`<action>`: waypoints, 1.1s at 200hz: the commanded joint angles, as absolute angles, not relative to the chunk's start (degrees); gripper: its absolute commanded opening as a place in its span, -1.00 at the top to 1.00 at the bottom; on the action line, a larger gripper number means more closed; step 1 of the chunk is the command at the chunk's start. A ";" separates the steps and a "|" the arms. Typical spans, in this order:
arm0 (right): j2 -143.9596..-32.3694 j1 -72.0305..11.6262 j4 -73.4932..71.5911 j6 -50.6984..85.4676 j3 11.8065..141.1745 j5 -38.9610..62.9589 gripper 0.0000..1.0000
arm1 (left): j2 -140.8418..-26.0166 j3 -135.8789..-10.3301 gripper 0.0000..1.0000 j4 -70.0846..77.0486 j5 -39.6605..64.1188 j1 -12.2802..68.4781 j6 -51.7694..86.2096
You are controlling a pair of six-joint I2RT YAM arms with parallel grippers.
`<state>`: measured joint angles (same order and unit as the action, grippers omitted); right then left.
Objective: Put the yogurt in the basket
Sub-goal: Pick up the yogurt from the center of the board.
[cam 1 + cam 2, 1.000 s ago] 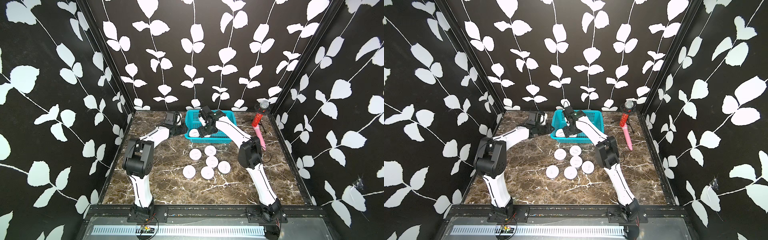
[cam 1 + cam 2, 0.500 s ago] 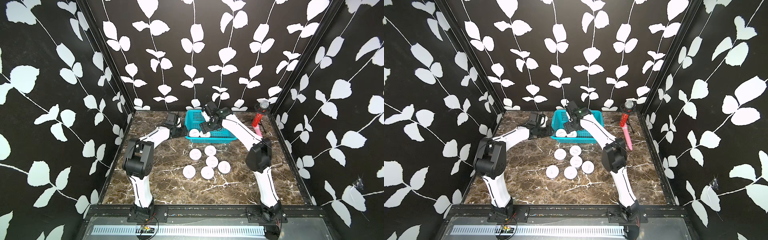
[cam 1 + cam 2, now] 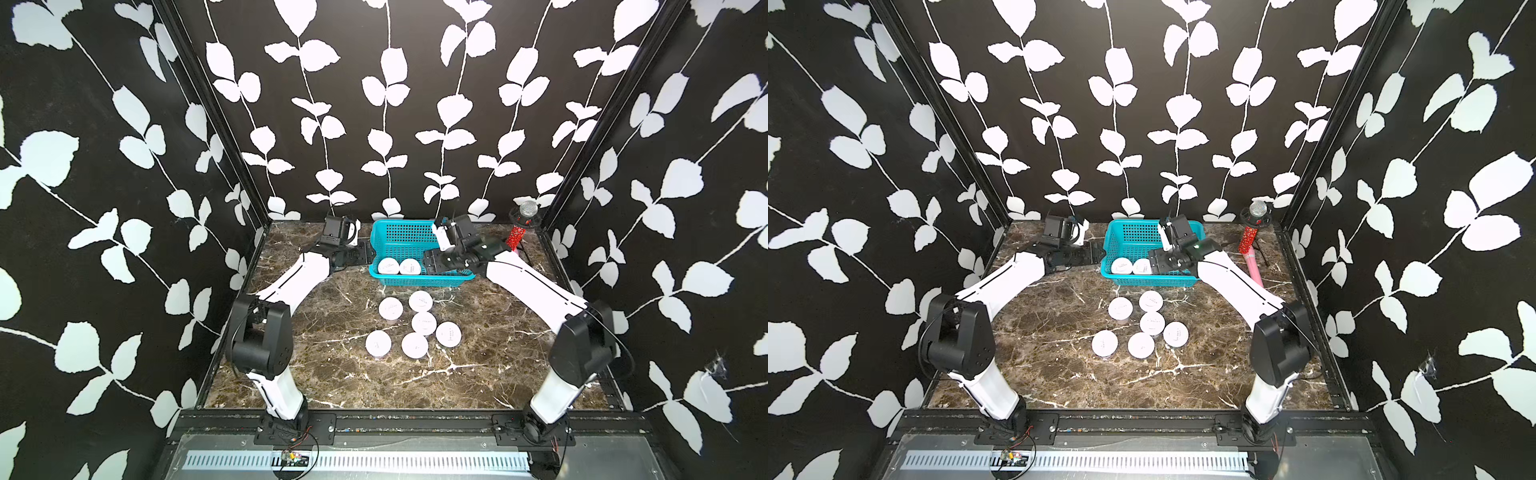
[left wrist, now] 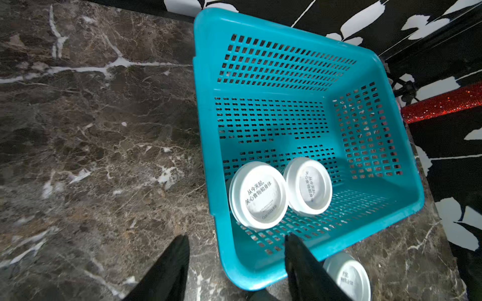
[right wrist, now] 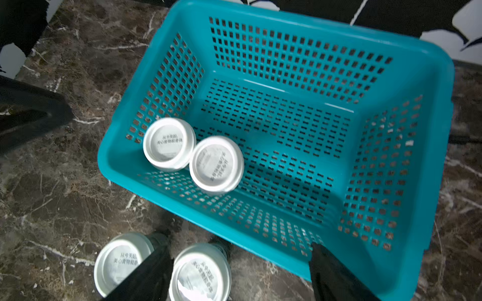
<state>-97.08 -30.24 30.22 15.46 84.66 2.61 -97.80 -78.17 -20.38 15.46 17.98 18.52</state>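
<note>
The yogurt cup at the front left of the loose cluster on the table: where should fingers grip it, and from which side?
Come straight down and close on the round side wall of the front-left cup below its lid. It stands upright, and a neighbouring cup sits close on its right, so closing near-to-far probably fits best.

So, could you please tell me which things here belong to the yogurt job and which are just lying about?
Job in hand:
- turquoise basket
- two yogurt cups already inside it
- six yogurt cups on the marble table

Lying about:
- red glittery microphone, in the back right corner
</note>
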 commanded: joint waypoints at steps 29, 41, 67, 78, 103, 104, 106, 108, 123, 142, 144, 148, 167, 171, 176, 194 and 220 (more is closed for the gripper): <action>-84.99 -28.37 19.16 19.73 67.40 3.24 -0.67 | -88.34 -76.69 -0.19 -30.19 10.62 22.38 10.22; -82.71 -28.14 18.35 19.81 64.74 3.02 -0.67 | -87.05 -76.40 -0.21 -32.44 8.87 24.33 9.82; -78.55 -27.87 17.42 20.21 59.62 2.31 -0.67 | -84.33 -74.65 -0.30 -34.25 4.94 29.69 10.32; -76.63 -27.82 17.30 20.22 57.80 1.89 -0.67 | -83.70 -73.65 -0.33 -34.36 4.12 31.88 11.17; -72.84 -27.43 17.48 20.16 55.02 0.99 -0.68 | -83.31 -71.23 -0.38 -33.55 2.15 36.42 12.35; -72.76 -27.42 17.57 20.19 54.97 0.98 -0.68 | -83.36 -71.21 -0.39 -33.56 2.04 36.62 12.37; -72.59 -27.36 17.66 20.10 54.88 0.86 -0.69 | -83.44 -71.13 -0.39 -33.55 1.85 36.95 12.41; -72.36 -27.36 17.82 20.05 54.81 0.83 -0.69 | -83.53 -71.02 -0.40 -33.57 1.69 37.25 12.44; -71.01 -27.07 18.94 19.61 54.49 0.67 -0.70 | -84.78 -71.09 -0.40 -34.65 0.40 39.42 12.64; -69.45 -27.06 19.71 19.53 54.06 0.35 -0.69 | -86.41 -70.81 -0.45 -35.58 -2.22 42.44 12.48; -69.33 -27.00 19.69 19.56 53.94 0.29 -0.69 | -86.58 -70.83 -0.45 -35.66 -2.53 42.62 12.48; -69.04 -27.01 19.55 19.54 53.73 0.30 -0.69 | -86.95 -70.76 -0.46 -35.74 -3.03 42.93 12.50; -67.90 -26.95 19.61 19.66 53.02 0.22 -0.70 | -88.01 -70.20 -0.48 -35.66 -4.28 44.11 12.52; -67.70 -26.98 19.61 19.53 53.00 0.26 -0.70 | -88.21 -70.16 -0.48 -35.64 -4.49 44.27 12.65; -67.57 -26.94 19.70 19.51 52.92 0.19 -0.70 | -88.45 -70.12 -0.49 -35.64 -4.67 44.49 12.61; -67.13 -26.94 19.86 19.52 52.95 0.41 -0.70 | -89.19 -69.81 -0.53 -35.66 -6.28 45.14 12.50; -66.95 -26.91 19.72 19.58 52.69 0.69 -0.70 | -89.99 -69.22 -0.61 -35.46 -7.95 45.63 12.18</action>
